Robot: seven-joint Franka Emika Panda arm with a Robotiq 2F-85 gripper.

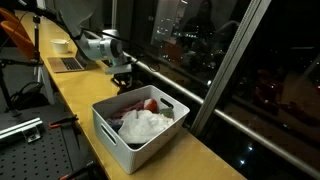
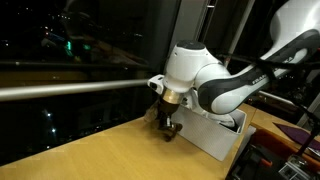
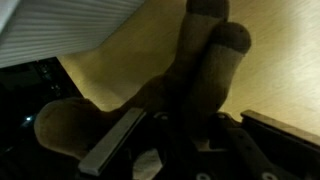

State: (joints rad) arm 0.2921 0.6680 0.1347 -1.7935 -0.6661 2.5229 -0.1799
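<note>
The end effector [image 2: 168, 122] is low over the wooden tabletop [image 2: 100, 150], just beyond the far end of a white bin [image 1: 130, 142] and near the dark window. A brown plush toy [image 3: 212, 48] is held between its fingers [image 3: 112, 145]. The jaws are drawn close about the toy, and it is already squeezed. The grasp is judged to be finished: the toy is gripped and is being lifted.

Inside the bin a crumpled white cloth [image 1: 146, 123] and something red [image 1: 151, 104] are seen (only from the raised exterior view, which looks down into it). In that view the toy is little more than a dark patch under the wrist, while a laptop [image 1: 68, 63] is shown far along the tabletop. The low exterior view gives the arm's side and the bin's outer wall, not its contents. Only in the wrist view are the toy's soft, rounded limbs made out, with a ribbed white surface [image 3: 60, 25], probably the bin's wall, at the upper left.
</note>
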